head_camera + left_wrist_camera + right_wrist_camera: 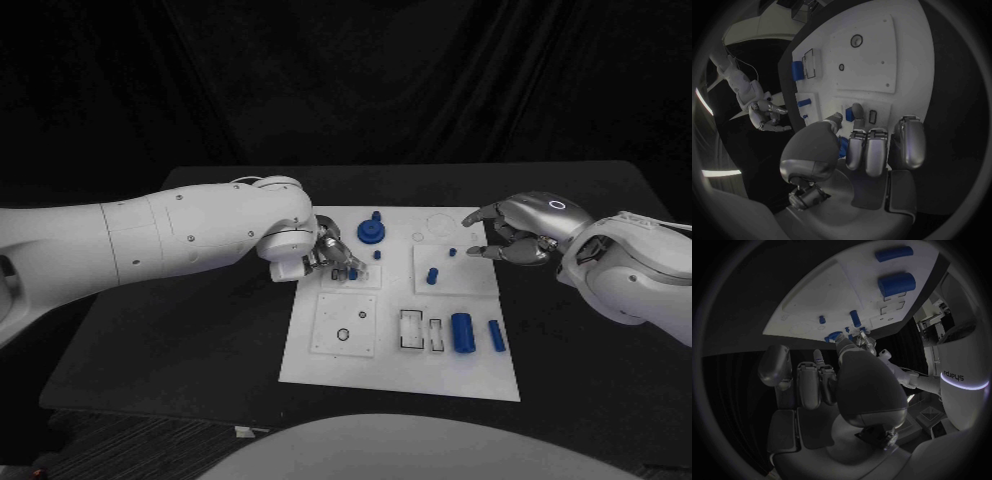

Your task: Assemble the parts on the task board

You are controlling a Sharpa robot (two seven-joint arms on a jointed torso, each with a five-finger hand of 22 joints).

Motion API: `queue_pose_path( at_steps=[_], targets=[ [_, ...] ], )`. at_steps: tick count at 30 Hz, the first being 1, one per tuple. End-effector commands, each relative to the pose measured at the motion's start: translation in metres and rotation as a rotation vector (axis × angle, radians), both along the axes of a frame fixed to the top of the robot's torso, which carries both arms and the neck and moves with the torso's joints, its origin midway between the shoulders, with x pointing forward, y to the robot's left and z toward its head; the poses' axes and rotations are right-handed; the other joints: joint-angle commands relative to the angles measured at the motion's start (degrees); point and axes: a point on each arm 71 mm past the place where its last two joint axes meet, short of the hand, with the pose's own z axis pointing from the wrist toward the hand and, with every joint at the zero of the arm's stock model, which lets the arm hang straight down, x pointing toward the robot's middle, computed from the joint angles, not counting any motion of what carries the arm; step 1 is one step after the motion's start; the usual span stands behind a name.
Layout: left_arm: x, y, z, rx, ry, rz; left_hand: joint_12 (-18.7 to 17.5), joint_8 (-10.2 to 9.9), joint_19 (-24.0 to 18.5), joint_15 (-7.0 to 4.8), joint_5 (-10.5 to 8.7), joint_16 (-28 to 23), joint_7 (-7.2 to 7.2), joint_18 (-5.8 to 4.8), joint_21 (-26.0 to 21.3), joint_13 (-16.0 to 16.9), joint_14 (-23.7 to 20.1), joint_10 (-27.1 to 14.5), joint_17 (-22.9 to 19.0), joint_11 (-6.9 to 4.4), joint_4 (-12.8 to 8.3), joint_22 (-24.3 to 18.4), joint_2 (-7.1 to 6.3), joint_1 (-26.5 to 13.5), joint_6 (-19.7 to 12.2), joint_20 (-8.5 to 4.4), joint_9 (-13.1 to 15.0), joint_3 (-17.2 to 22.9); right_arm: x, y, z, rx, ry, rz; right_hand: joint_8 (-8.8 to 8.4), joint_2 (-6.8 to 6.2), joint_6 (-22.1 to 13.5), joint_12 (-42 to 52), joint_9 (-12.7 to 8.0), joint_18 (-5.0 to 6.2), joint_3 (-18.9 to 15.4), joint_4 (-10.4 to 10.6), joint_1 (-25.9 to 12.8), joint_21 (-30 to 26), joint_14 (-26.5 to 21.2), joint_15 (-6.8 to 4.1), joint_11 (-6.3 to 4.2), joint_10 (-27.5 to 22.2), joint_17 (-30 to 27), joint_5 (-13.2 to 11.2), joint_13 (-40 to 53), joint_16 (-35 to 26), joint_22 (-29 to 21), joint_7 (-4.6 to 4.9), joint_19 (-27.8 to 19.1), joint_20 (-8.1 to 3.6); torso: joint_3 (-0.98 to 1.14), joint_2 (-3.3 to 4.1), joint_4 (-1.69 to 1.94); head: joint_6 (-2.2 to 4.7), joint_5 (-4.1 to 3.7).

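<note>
The white task board (325, 365) lies on the black counter (173, 340) between the two arms. In its near part, nearer the robot than either robot hand, a thick blue cylinder (463, 332) and a slimmer blue bar (496, 335) lie side by side to the right of two dark-outlined slots (413, 330), with a square plate carrying a small ring (343, 335) to their left. Further in, the left robot hand (329, 262) hovers at the board's left edge, fingers curled down beside a small blue piece (353, 273); whether it holds that piece I cannot tell. A short blue peg (433, 273) stands between the two hands. The right robot hand (515, 238) hovers over the board's right edge, fingers bent and apart, holding nothing. Just beyond the left robot hand stands a round blue knob (372, 232)
</note>
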Motion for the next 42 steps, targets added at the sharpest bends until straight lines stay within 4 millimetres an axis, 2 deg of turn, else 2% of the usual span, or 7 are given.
queue_pose_path(
  at_steps=[1, 13, 19, 28, 33, 37, 42],
  targets=[
    [0.002, 0.001, 0.009, 0.003, -0.063, -0.011, 0.0, 0.3, 0.7, -0.44, 0.1, 0.2, -0.5, -0.06, 0.3, 15.1, 6.2, 6.0, 15.1, -0.46, -0.1, 6.0, -0.15, 0.4, 0.0, -0.04, 0.1, -0.5, 0.0, -0.001, -0.001, -0.001, -0.002, -0.013, -0.25, 0.41, 0.4, -0.4, -0.1, 0.67, 0.0, -0.3, 0.1, -0.4, 4.0, -0.41, -0.36, 1.1, 7.6, 0.3, 9.1, -0.4, 6.9, 0.08, -0.3, -0.05, 0.02, -0.04, -0.01, 0.0, -0.28],
    [0.024, 0.024, 0.06, 0.048, -0.218, 0.026, 0.0, -0.1, 1.2, -0.68, -0.8, 0.2, -0.59, -0.16, 0.5, 15.1, 6.2, 6.0, 15.1, -0.65, 0.7, 6.3, -0.79, 0.5, -0.1, -0.33, -0.2, -1.9, -0.002, -0.002, 0.0, 0.001, -0.001, -0.016, -0.26, 0.4, 0.4, -0.4, -0.1, 0.66, 0.0, -0.3, 0.0, -0.4, 4.0, -0.41, -0.37, 1.1, 7.6, 0.3, 9.1, -0.4, 6.9, 0.08, -0.3, -0.05, 0.03, -0.19, -0.12, 0.0, -0.46],
    [0.039, 0.034, 0.071, 0.065, -0.273, 0.046, 0.0, -0.5, 1.5, -0.69, -1.05, 0.2, -0.52, -0.22, 0.6, 15.1, 6.2, 6.0, 15.1, -0.61, 1.1, 6.5, -1.02, 0.3, -0.3, -0.37, -0.5, -2.6, -0.004, 0.001, 0.001, 0.008, -0.005, -0.008, -0.26, 0.39, 0.4, -0.4, -0.1, 0.65, -0.1, -0.3, 0.0, -0.3, 4.0, -0.41, -0.37, 1.1, 7.6, 0.3, 9.1, -0.4, 7.0, 0.09, -0.3, -0.06, -0.01, -0.15, -0.09, 0.0, -0.65],
    [0.06, 0.04, 0.07, 0.099, -0.268, 0.053, 0.0, -1.4, 1.6, -0.65, -0.86, 0.2, -0.33, -0.22, 0.6, 15.1, 6.2, 6.0, 15.1, -0.51, 0.9, 6.5, -0.87, 1.6, -1.1, -0.38, -1.0, -2.9, -0.002, -0.001, 0.001, 0.012, -0.002, -0.013, -0.27, 0.38, 0.4, -0.4, -0.1, 0.67, -0.1, -0.3, 0.0, -0.4, 4.0, -0.41, -0.37, 1.1, 7.6, 0.3, 9.1, -0.4, 6.9, 0.08, -0.3, -0.06, -0.08, 0.1, -0.05, 0.0, -0.71],
    [0.064, 0.041, 0.06, 0.109, -0.247, 0.053, 0.0, -2.0, 1.5, -0.54, -0.76, 0.2, -0.11, -0.18, 0.4, 15.1, 6.2, 6.0, 15.1, -0.34, 0.9, 6.4, -0.7, 2.2, -1.7, -0.31, -1.3, -3.1, -0.003, 0.0, 0.001, 0.012, 0.0, -0.01, -0.27, 0.37, 0.4, -0.4, -0.1, 0.66, -0.1, -0.3, 0.0, -0.4, 4.0, -0.41, -0.37, 1.1, 7.6, 0.3, 9.1, -0.4, 6.9, 0.09, -0.3, -0.06, -0.23, 0.36, -0.29, 0.0, -0.35],
    [0.066, 0.039, 0.052, 0.115, -0.227, 0.046, 0.0, -2.4, 1.4, -0.44, -0.61, 0.2, 0.02, -0.18, 0.3, 15.1, 6.2, 6.0, 15.1, -0.23, 0.8, 6.4, -0.57, 2.6, -2.1, -0.24, -1.5, -3.1, -0.002, 0.001, 0.0, 0.012, 0.001, -0.007, -0.27, 0.37, 0.4, -0.4, -0.1, 0.66, -0.1, -0.3, 0.0, -0.4, 4.0, -0.41, -0.37, 1.1, 7.6, 0.3, 9.1, -0.4, 6.9, 0.09, -0.3, -0.06, -0.31, 0.38, -0.29, 0.0, -0.11],
    [0.065, 0.035, 0.044, 0.117, -0.209, 0.037, 0.0, -2.5, 1.4, -0.41, -0.54, 0.2, 0.06, -0.19, 0.3, 15.1, 6.2, 6.0, 15.1, -0.19, 0.7, 6.4, -0.53, 2.8, -2.1, -0.21, -1.5, -3.1, -0.002, 0.001, 0.0, 0.011, 0.002, -0.007, -0.29, 0.36, 0.5, -0.5, -0.1, 0.67, -0.1, -0.3, 0.0, -0.5, 4.0, -0.42, -0.37, 1.1, 7.6, 0.3, 9.1, -0.4, 6.9, 0.09, -0.3, -0.07, -0.42, 0.79, -0.43, 0.0, 0.09]
  ],
)
